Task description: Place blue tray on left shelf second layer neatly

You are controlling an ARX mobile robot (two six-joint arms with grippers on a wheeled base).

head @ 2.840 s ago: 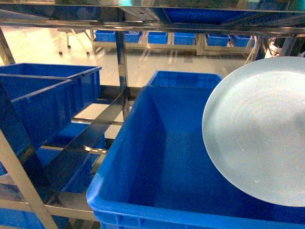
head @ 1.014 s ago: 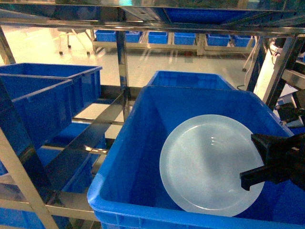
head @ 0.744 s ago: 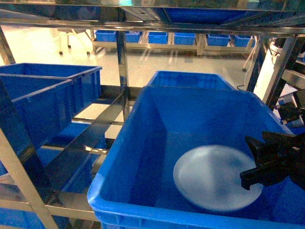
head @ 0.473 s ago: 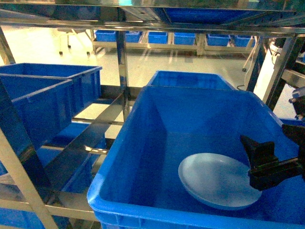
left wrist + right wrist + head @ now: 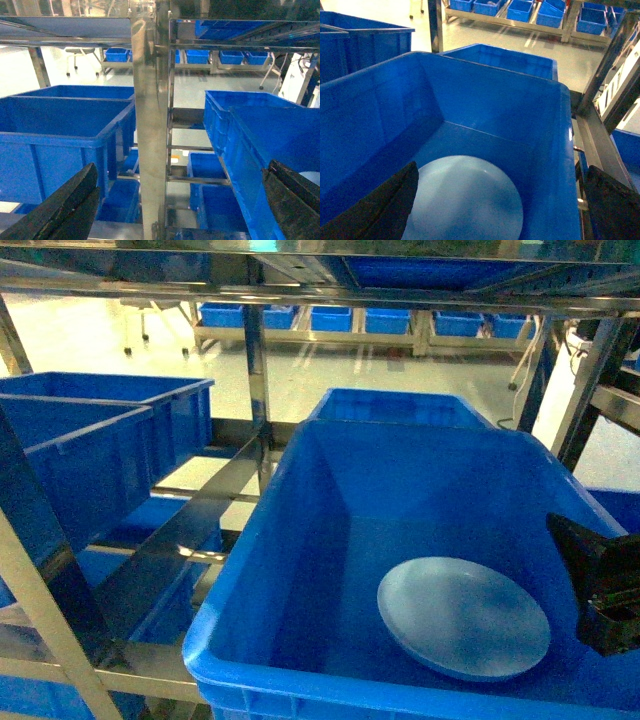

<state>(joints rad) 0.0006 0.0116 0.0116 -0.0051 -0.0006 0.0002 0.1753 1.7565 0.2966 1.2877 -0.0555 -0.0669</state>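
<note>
Blue tray (image 5: pixel 463 617) flat in crate (image 5: pixel 300 540), free of spread-apart right end effector (image 5: pixel 495 210).

Head view: looking forward and slanting down into a big blue crate (image 5: pixel 330 540), close, with the steel rack upright (image 5: pixel 255 390) toward 11 o'clock. Left wrist view: level, facing a different, nearer upright (image 5: pixel 150 125) close up. Right wrist view: tilted down into that crate (image 5: pixel 485 105) from its near end. Shared by head and right wrist: the blue tray (image 5: pixel 463 617) (image 5: pixel 465 197) on the crate floor.
</note>
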